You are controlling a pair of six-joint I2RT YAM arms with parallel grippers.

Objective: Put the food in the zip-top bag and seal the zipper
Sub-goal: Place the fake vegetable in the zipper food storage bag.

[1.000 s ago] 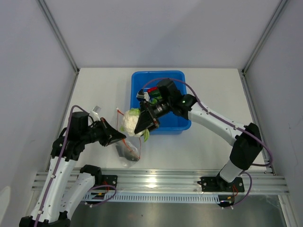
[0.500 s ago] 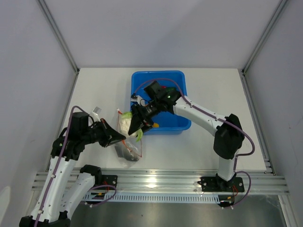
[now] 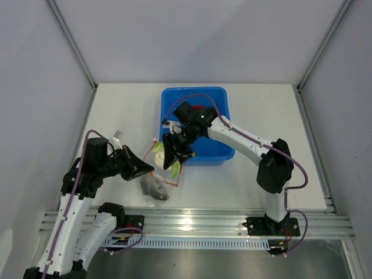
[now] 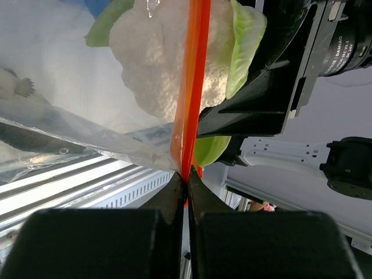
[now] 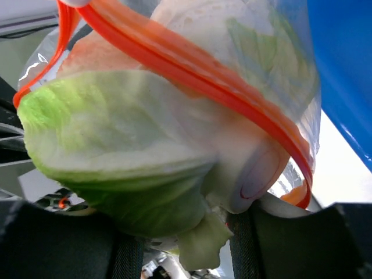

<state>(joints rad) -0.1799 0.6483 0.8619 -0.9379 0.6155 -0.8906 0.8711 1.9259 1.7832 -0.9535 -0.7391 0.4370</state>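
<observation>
Left claw (image 4: 186,174) pinches the orange-red plastic zipper strip (image 4: 195,70); right claw (image 3: 174,154), gripping white-green toy cauliflower (image 5: 128,133), could snag and yank it free

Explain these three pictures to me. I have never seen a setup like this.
Two robot arms are bolted to the near edge of a white table. The overhead picture looks down on both; the other two come from cameras on each wrist. The left gripper is shut, pinching the orange zipper of a clear zip-top bag to hold it up. The right gripper grips a toy cauliflower at the bag's mouth, the strip looped over it. A blue bin also stands there, with something red inside.
</observation>
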